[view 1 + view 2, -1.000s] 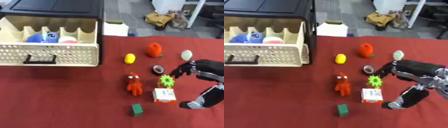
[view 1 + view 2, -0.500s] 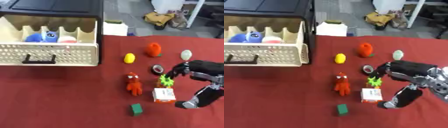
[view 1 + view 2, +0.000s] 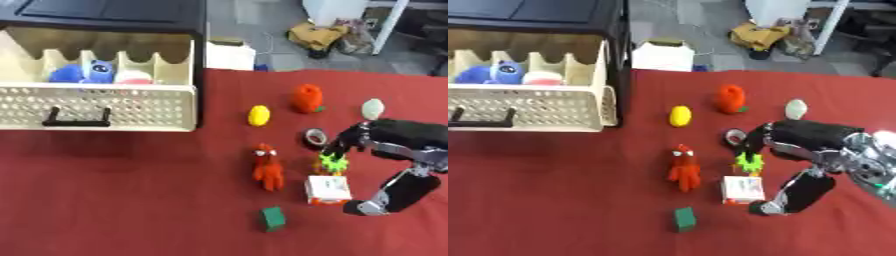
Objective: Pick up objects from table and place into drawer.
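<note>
The right hand (image 3: 363,139) reaches in from the right over the red cloth (image 3: 131,200), its dark fingers bent down over a spiky green and yellow toy (image 3: 332,161). The fingertips do not pinch the toy, but whether they touch its top cannot be told, as the hand covers the place where they would meet. Just left of the hand lies a small dark ring (image 3: 314,137), and below the toy stands a white and orange box (image 3: 328,189). A red figure (image 3: 268,167) lies left of the box, a green block (image 3: 273,218) below it. Farther up are a yellow piece (image 3: 259,115), an orange toy (image 3: 307,97) and a pale egg shape (image 3: 373,107). The open drawer (image 3: 105,107) at the upper left holds a blue plush (image 3: 79,72) and something pink and white, partly hidden by dividers. The left hand shows in neither view
</note>
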`<act>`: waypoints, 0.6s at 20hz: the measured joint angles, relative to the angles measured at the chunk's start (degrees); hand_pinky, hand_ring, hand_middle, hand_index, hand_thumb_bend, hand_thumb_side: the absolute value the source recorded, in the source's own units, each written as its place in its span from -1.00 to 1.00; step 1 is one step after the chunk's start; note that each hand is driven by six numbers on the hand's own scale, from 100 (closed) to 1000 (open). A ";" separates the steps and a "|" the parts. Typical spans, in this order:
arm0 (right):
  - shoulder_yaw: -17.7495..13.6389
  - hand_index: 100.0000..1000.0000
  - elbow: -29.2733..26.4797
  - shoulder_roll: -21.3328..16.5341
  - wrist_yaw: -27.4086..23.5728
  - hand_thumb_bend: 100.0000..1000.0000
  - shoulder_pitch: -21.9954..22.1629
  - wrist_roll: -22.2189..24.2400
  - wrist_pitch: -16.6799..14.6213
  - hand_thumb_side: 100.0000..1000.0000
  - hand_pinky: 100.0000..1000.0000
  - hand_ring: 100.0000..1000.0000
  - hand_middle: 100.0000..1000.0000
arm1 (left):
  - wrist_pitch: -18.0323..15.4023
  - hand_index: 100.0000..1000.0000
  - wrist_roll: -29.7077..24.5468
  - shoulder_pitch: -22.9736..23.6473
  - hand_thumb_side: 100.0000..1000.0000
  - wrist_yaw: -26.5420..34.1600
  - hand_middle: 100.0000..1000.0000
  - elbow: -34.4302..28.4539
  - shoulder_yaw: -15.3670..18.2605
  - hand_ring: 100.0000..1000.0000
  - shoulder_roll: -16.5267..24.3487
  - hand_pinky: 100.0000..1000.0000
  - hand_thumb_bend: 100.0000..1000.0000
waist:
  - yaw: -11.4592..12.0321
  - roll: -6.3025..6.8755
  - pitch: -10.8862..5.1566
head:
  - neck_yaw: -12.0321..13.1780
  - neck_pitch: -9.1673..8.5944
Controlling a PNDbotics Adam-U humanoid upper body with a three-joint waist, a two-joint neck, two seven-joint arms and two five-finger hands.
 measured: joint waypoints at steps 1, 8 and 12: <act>0.14 0.63 0.00 0.05 -0.01 -0.02 -0.01 0.06 0.21 -0.41 0.27 0.46 0.23 | -0.01 0.58 -0.01 -0.01 1.00 0.01 -0.39 0.00 0.00 -0.52 -0.09 -0.15 -0.94 | 0.03 -0.01 0.05 | -0.04 -0.02; 0.88 0.58 0.00 0.52 0.06 0.03 -0.33 0.15 2.00 -0.46 0.27 0.46 0.16 | -0.17 0.56 -0.17 -0.35 1.00 0.08 -0.39 0.00 0.00 -0.52 -0.28 -0.15 -0.95 | 0.49 -0.27 0.43 | -0.49 -0.19; 0.96 0.50 0.00 0.90 1.05 0.04 -0.43 -0.06 3.80 -0.50 0.25 0.44 0.11 | -0.20 0.56 -0.21 -0.41 1.00 0.17 -0.39 0.00 0.00 -0.52 -0.30 -0.15 -0.96 | 0.80 -0.32 0.58 | -0.58 -0.19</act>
